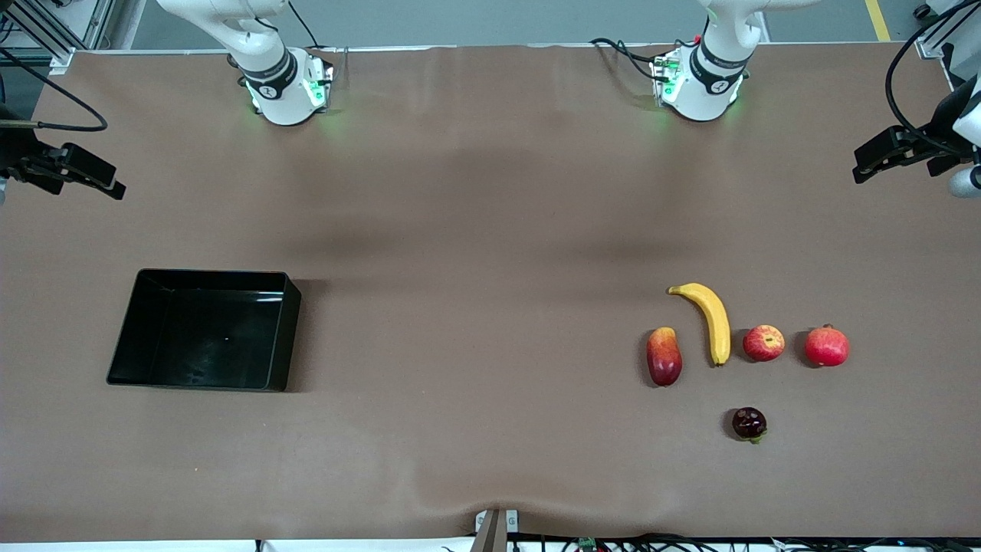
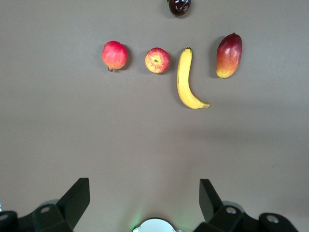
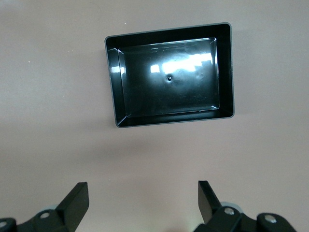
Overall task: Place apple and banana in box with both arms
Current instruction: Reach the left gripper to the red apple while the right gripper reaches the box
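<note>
The apple (image 1: 763, 343) lies toward the left arm's end of the table, between the banana (image 1: 709, 318) and an all-red crowned fruit. The black box (image 1: 291, 330) stands empty toward the right arm's end. Both grippers are at the side edges of the front view, held high. My left gripper (image 2: 144, 182) is open and empty, over bare table near its own base, well apart from the apple (image 2: 157, 60) and banana (image 2: 183, 79). My right gripper (image 3: 142, 184) is open and empty over bare table, apart from the box (image 3: 112, 87).
A red-yellow mango (image 1: 664, 356) lies beside the banana, and the crowned red fruit (image 1: 827, 346) beside the apple. A dark purple fruit (image 1: 749, 423) lies nearer the front camera. My own black grippers hang at both table ends (image 1: 69, 169) (image 1: 900, 149).
</note>
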Tool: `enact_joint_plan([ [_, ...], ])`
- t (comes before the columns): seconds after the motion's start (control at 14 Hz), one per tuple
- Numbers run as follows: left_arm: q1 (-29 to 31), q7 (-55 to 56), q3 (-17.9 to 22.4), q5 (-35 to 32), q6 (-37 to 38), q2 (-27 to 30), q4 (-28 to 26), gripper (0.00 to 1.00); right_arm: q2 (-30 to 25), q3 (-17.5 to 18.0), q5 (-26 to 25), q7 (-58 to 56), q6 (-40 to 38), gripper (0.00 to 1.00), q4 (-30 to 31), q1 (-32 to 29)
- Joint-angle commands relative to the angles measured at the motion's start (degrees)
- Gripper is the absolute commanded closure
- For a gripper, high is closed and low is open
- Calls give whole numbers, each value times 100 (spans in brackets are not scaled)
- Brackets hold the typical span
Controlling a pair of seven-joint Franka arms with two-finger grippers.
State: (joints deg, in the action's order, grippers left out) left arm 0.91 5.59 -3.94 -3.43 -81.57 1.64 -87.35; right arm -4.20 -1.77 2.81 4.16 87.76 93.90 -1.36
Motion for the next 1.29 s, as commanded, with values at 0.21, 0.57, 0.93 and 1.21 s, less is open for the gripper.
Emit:
enact_joint_plan([
  [0.21,6,-49,7,79,63,-49,244,0,59,46,-61,41,-66,0,-127,-31],
  [0.57,23,-110,7,62,10,-426,280,0,59,46,-61,41,-66,0,-127,-31],
  [0.93,14,-32,16,0,-551,-1120,236,0,68,46,-61,41,-57,0,-127,-57],
  [1.21,14,283,25,9,-1263,-1815,183,0,383,28,-192,41,143,0,-136,-223],
])
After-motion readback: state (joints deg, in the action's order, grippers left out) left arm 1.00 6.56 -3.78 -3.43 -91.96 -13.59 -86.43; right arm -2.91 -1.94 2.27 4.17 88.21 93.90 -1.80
